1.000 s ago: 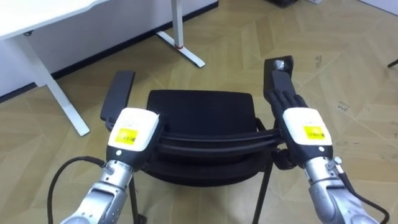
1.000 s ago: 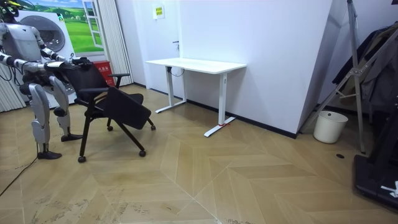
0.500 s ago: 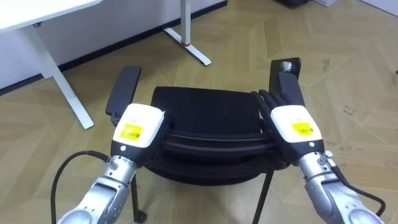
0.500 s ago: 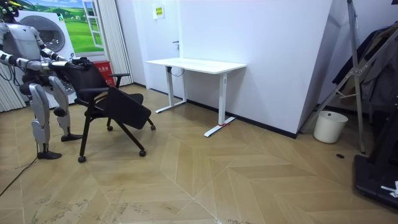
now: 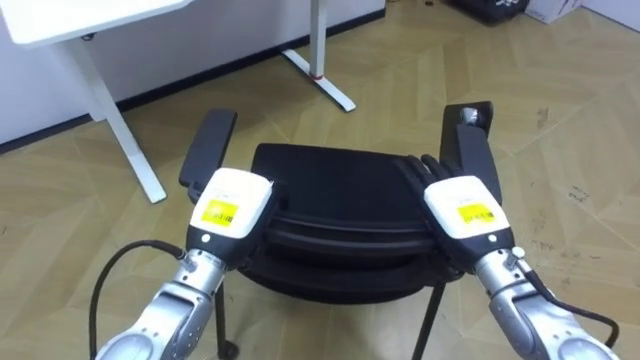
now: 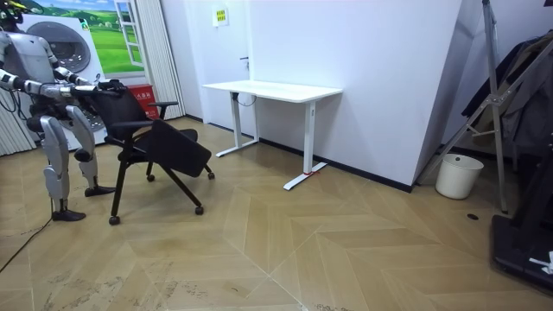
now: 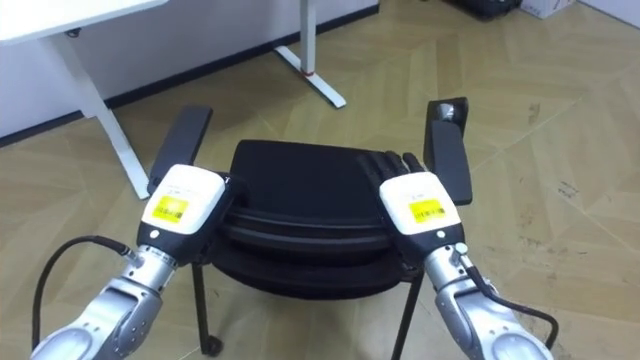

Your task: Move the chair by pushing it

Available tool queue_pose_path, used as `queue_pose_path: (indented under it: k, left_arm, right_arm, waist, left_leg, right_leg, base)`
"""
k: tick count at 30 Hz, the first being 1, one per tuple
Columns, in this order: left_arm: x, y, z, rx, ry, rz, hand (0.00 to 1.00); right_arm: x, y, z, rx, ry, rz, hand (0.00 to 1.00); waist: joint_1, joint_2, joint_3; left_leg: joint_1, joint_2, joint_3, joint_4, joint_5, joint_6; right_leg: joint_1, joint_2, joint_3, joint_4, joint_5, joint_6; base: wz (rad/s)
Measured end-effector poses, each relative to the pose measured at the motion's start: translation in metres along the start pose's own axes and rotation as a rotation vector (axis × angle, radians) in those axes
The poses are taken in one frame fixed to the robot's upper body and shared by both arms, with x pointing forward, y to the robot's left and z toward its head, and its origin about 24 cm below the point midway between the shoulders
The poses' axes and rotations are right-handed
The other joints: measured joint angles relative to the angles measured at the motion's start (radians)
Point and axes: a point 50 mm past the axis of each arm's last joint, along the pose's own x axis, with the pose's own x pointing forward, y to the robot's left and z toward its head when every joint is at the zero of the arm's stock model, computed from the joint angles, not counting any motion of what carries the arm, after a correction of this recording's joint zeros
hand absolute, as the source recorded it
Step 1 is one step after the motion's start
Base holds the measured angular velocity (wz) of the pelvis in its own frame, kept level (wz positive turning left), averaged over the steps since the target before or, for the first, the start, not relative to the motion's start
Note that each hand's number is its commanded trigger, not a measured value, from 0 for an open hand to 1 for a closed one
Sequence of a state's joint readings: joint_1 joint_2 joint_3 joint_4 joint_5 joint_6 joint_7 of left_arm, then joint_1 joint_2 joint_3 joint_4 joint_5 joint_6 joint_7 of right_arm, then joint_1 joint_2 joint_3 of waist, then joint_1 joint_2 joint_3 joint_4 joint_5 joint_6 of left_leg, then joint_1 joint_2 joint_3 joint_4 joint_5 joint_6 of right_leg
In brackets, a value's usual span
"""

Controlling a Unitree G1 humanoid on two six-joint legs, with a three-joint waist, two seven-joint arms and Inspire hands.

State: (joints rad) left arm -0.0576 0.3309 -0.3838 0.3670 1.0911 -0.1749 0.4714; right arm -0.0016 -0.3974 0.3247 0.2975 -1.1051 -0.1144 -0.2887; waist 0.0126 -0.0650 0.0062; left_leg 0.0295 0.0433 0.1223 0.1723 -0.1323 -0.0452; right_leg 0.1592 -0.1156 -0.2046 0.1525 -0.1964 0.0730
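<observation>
A black office chair (image 5: 335, 175) stands right before me, seen from behind and above, with its backrest's top edge (image 5: 340, 228) nearest. My left hand (image 5: 230, 205) rests on that edge at the left, just behind the left armrest (image 5: 207, 150). My right hand (image 5: 460, 208) lies on it at the right, beside the right armrest (image 5: 472, 150), open, its dark fingers (image 5: 418, 170) straight over the edge. In the room view I stand at the left behind the chair (image 6: 160, 147), both arms held out to it.
A white desk (image 6: 272, 89) stands ahead by the wall; its leg (image 5: 125, 140) and its foot bar (image 5: 320, 78) are on the floor beyond the chair. Open wooden floor stretches to the right. A white bin (image 6: 458, 175) sits far off.
My right hand has slid inward from behind the right armrest onto the backrest's top. The chair stands about where it did, but my view has shifted slightly.
</observation>
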Motion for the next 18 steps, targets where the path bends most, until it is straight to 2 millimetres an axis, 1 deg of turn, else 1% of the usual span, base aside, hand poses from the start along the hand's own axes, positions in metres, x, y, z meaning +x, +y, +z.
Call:
queue_pose_path:
  k: [5,10,16,18]
  left_arm:
    - [0.0,-0.002,0.0,-0.003,0.005,-0.01,1.0]
    - [-0.001,-0.004,0.0,-0.004,0.006,-0.016,1.0]
    - [-0.001,-0.006,0.0,-0.009,0.013,-0.023,1.0]
    - [-0.002,-0.006,0.0,-0.019,0.019,-0.025,1.0]
  right_arm:
    - [0.001,0.006,-0.001,-0.009,-0.008,0.001,1.0]
    - [-0.001,0.009,-0.004,-0.019,-0.014,0.008,1.0]
    - [-0.002,0.01,-0.004,-0.023,-0.015,0.0,1.0]
    - [-0.003,0.01,-0.005,-0.036,-0.026,-0.013,1.0]
  waist:
    - [0.004,0.001,0.0006]
    - [0.006,0.007,0.001]
    - [0.008,0.01,-0.0032]
    - [0.009,0.018,-0.0043]
  left_leg:
    - [0.0,0.0,-0.008,0.009,0.0,0.0]
    - [-0.003,0.0,-0.019,0.018,0.0,0.0]
    - [-0.002,0.0,-0.025,0.026,0.0,0.0]
    - [0.0,0.0,-0.026,0.025,0.0,0.0]
  right_leg:
    - [0.008,0.001,-0.008,0.0,0.001,-0.002]
    - [0.005,0.002,-0.017,0.0,0.002,-0.003]
    - [0.015,0.003,-0.021,0.001,0.002,-0.004]
    - [0.015,0.003,-0.022,0.001,0.002,-0.004]
  base:
    - [0.05]
    - [0.05]
    - [0.02]
    - [0.0]
